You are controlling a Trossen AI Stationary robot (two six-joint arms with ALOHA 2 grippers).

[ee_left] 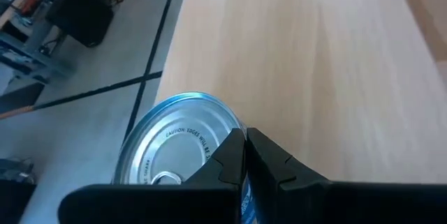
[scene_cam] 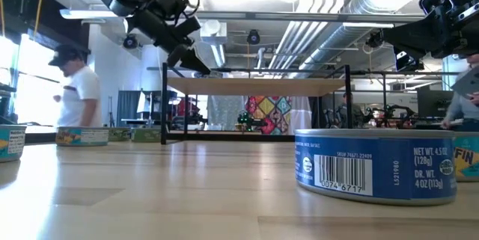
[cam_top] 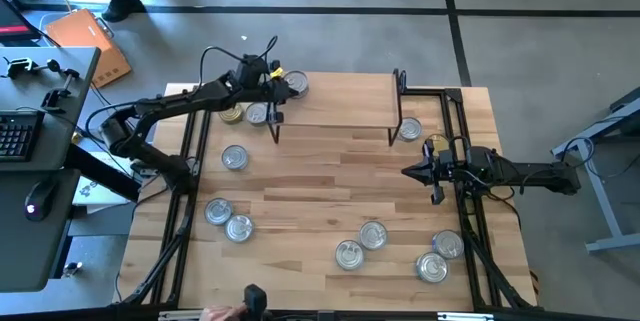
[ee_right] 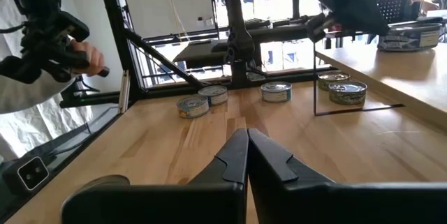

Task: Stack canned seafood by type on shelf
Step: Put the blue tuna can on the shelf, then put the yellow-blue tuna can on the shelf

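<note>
The shelf stands at the table's far middle on black legs. One silver-lidded tin with a blue side sits on its far left corner, also seen as the tin in the left wrist view. My left gripper is shut right beside that tin, on its left, above the shelf's left end. Two more tins, one gold-lidded, rest on the table beside the shelf's left legs. Other canned seafood lies scattered on the tabletop. My right gripper hovers shut at the table's right, touching nothing. My left gripper has its shut fingertips at the rim of the tin on the shelf, coming slanting down from the table's left. I cannot tell whether they touch it. The tin sits flat on the board, lid up.
Loose tins lie at the left, near left, near middle, near right and by the shelf's right leg. A tin stands close before the low camera. A person stands beyond the table.
</note>
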